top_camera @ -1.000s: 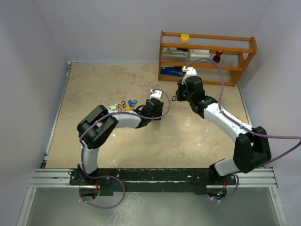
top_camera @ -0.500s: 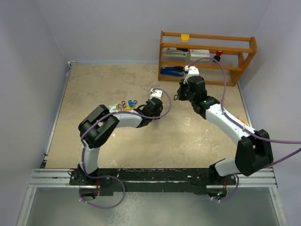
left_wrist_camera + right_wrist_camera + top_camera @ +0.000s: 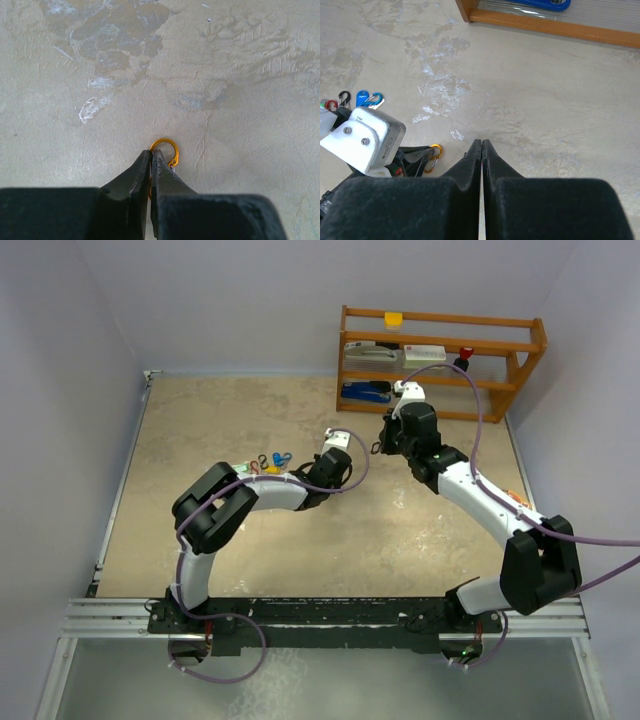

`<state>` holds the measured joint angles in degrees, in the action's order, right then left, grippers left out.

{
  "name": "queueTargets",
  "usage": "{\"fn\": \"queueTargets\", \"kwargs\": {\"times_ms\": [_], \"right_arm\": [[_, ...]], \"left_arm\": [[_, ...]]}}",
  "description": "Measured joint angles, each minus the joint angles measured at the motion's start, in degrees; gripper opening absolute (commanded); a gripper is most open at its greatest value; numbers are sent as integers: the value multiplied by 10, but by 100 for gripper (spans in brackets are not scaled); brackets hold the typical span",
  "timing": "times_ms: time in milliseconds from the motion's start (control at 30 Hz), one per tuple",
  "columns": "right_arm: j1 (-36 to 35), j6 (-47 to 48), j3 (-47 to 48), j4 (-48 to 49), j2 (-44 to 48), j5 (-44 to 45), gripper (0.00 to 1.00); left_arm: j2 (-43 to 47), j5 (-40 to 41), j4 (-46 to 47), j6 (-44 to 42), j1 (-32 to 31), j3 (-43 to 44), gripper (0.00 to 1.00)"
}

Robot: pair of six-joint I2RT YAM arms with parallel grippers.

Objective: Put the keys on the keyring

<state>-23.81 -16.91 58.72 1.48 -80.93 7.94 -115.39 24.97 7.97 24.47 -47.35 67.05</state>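
My left gripper point(image 3: 151, 152) is shut on an orange wire hook point(image 3: 170, 147) low over the table; the hook's loop sticks out past the fingertips. The right wrist view shows the same orange hook point(image 3: 435, 156) beside the left gripper's fingers point(image 3: 412, 155). The keys point(image 3: 268, 462) lie in a small cluster behind the left arm: a blue tag point(image 3: 362, 96), green and yellow ones, mixed with red, black and blue hooks. My right gripper point(image 3: 481, 143) is shut and hangs above the table. A small dark loop point(image 3: 373, 449) shows at its tip; I cannot tell if this is the keyring.
A wooden shelf point(image 3: 440, 365) stands at the back right with a blue stapler point(image 3: 362, 392) on its lowest level and small items above. Walls close the table on the left, back and right.
The left gripper has shut on the orange hook and shifted slightly right. The right arm has barely moved.
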Motion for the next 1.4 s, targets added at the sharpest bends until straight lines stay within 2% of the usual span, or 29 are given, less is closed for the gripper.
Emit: {"fn": "queueTargets", "kwargs": {"times_ms": [67, 200, 267, 400, 700, 1267, 1400], "right_arm": [[0, 0, 0, 0, 0, 0, 0], [0, 0, 0, 0, 0, 0, 0], [1, 0, 0, 0, 0, 0, 0], [2, 0, 0, 0, 0, 0, 0], [2, 0, 0, 0, 0, 0, 0], [2, 0, -2, 0, 1, 0, 0], [3, 0, -2, 0, 5, 0, 0]], "left_arm": [[0, 3, -1, 0, 0, 0, 0], [0, 11, -3, 0, 0, 0, 19], [1, 16, -5, 0, 0, -1, 26], [9, 28, -16, 0, 0, -7, 33], [45, 39, -24, 0, 0, -32, 40], [63, 38, -21, -1, -10, -32, 41], [54, 38, -25, -1, -16, -29, 47]]}}
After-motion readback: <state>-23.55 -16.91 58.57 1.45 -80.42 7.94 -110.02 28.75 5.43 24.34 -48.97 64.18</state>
